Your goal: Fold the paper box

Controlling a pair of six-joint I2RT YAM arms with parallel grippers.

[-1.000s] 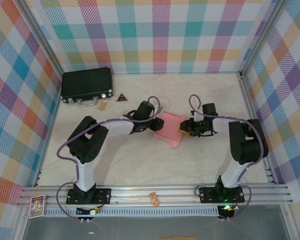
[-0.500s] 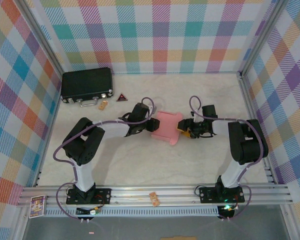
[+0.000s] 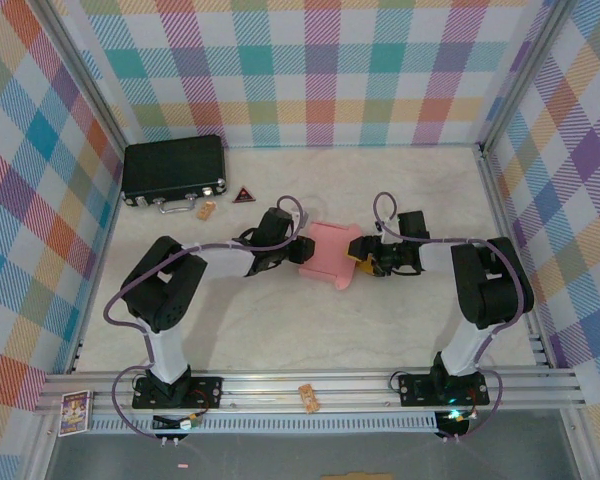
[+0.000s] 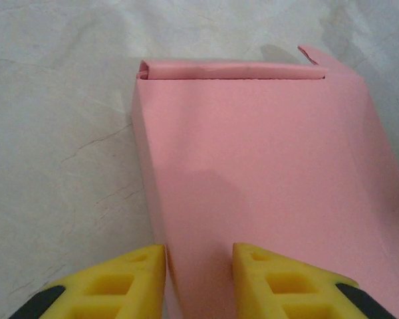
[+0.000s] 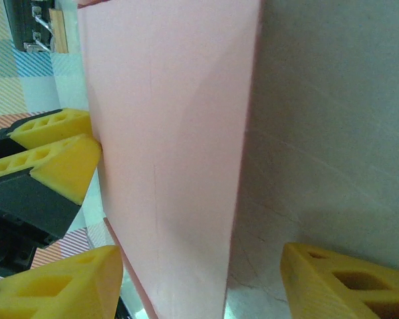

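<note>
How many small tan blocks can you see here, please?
2: one small tan rectangular block beside the black hard case; the other block on the near metal rail, around its middle. Others may be hidden.

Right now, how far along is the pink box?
Partly done. The paper box already has a side wall folded down and one end flap turned over. In hand: the left tool stands part open at its left edge, while the right tool stands open around the other end. Left to do, I'd guess: tuck in the loose tab and close the ends.
</note>
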